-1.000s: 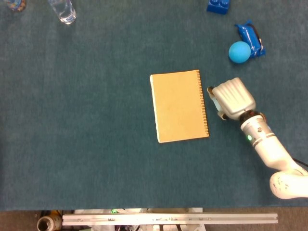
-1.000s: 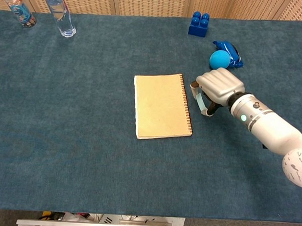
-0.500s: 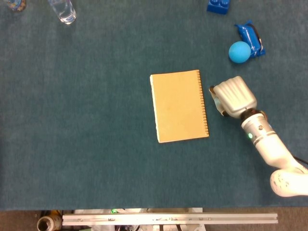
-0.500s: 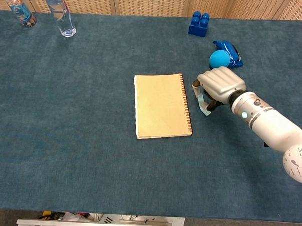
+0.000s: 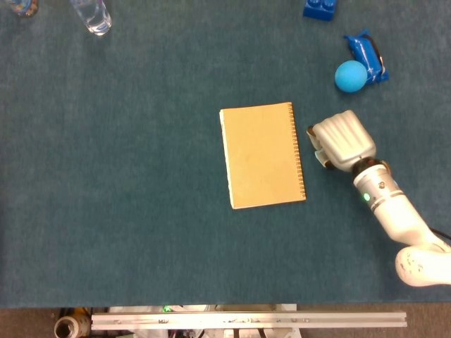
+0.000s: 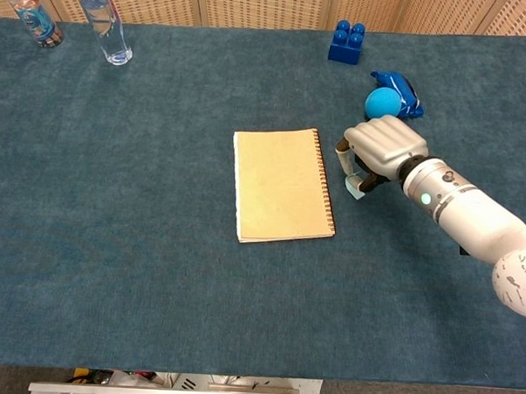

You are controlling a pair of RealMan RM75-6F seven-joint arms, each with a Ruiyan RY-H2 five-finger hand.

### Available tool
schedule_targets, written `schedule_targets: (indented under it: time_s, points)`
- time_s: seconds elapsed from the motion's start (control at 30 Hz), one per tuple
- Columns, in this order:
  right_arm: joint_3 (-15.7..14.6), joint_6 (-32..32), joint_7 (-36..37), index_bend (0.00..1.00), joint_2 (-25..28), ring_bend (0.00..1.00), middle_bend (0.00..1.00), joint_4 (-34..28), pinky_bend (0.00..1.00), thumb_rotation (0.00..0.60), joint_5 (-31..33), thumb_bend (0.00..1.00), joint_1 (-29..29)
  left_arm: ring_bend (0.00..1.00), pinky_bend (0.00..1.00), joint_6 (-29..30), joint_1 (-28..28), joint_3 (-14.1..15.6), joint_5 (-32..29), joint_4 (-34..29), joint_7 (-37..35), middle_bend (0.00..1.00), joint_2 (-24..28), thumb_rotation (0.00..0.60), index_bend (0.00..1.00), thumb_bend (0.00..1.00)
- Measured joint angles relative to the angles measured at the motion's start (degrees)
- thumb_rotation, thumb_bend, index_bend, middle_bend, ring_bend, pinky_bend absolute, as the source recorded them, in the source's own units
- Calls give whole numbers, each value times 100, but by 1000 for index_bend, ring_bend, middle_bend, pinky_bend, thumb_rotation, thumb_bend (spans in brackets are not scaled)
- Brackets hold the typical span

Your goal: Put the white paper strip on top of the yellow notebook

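The yellow spiral notebook lies flat mid-table, its binding on the right. Just right of the binding is my right hand, knuckles up and fingers curled downward. The white paper strip is pinched under those fingers; in the chest view only its lower end pokes out below the hand, beside the notebook's right edge. A sliver of the strip shows in the head view. My left hand appears in neither view.
A blue ball and a blue packet lie just beyond the right hand. A blue block sits further back. Two bottles stand at the far left corner.
My right hand has shifted slightly away from me and curled tighter around the strip. Less of the strip now hangs out below the fingers. The notebook has not moved.
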Motion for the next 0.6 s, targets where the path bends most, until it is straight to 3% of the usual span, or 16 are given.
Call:
schedule_targets:
  time_s: [0.27, 0.6]
  points:
    - [322, -338, 578, 653, 355, 1000, 940, -615, 1000, 600, 458, 352, 56, 285, 230, -21, -6, 0, -6, -37, 26, 313, 14, 600, 190, 262]
    - [725, -966, 1113, 653, 762, 1000, 940, -1124, 1000, 600, 1536, 351, 457, 285, 230, -8, 11, 15, 10, -77, 8, 313, 45, 600, 184, 261]
